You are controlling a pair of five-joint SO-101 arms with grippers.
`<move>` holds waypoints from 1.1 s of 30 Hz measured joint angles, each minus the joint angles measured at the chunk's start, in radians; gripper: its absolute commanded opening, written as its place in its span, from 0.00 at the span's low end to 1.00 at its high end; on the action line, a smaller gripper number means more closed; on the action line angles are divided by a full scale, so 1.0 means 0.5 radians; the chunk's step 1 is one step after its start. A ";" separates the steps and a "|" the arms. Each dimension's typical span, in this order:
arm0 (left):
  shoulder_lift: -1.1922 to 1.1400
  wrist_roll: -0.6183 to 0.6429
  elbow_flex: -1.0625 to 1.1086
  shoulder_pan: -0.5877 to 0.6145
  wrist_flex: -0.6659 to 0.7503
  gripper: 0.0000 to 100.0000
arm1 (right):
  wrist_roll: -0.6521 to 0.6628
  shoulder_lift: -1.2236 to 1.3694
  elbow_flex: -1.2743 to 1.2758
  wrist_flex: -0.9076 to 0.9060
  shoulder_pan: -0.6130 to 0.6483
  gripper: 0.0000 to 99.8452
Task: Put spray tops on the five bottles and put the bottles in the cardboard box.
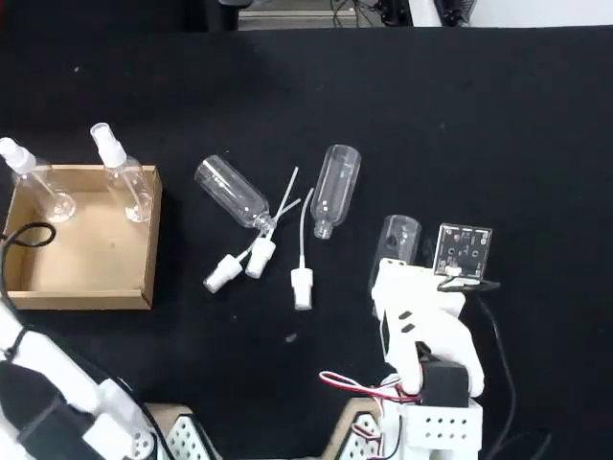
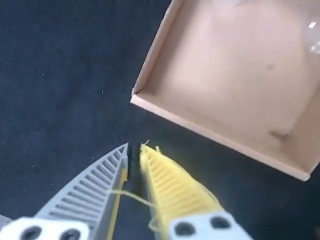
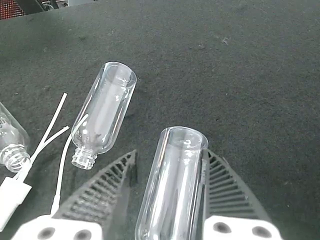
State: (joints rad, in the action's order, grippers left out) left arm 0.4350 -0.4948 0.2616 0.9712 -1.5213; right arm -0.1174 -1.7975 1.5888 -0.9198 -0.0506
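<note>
Clear uncapped bottle [image 3: 172, 192], lower centre, sits between the open right end effector [image 3: 169, 154]. Grasp step: close, lift, fit spray top [image 1: 302, 287]. Left end effector [image 2: 134, 150] closed beside cardboard box [image 2: 200, 128].

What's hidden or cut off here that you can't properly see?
- Right wrist view: the neck of the bottle between the right gripper fingers is cut off by the picture edge. In the high view the right arm covers it.
- Left wrist view: a boxed bottle is just a sliver at the edge, inside the cardboard box.
</note>
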 measured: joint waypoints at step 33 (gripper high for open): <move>-0.040 0.068 0.000 -0.199 -0.129 0.03 | 0.292 0.000 -0.442 -0.215 -0.157 0.02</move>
State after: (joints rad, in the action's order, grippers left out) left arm 0.4150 -0.4611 0.2616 0.8715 -1.5858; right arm 0.0284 -1.7975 1.3679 -1.0273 -0.1289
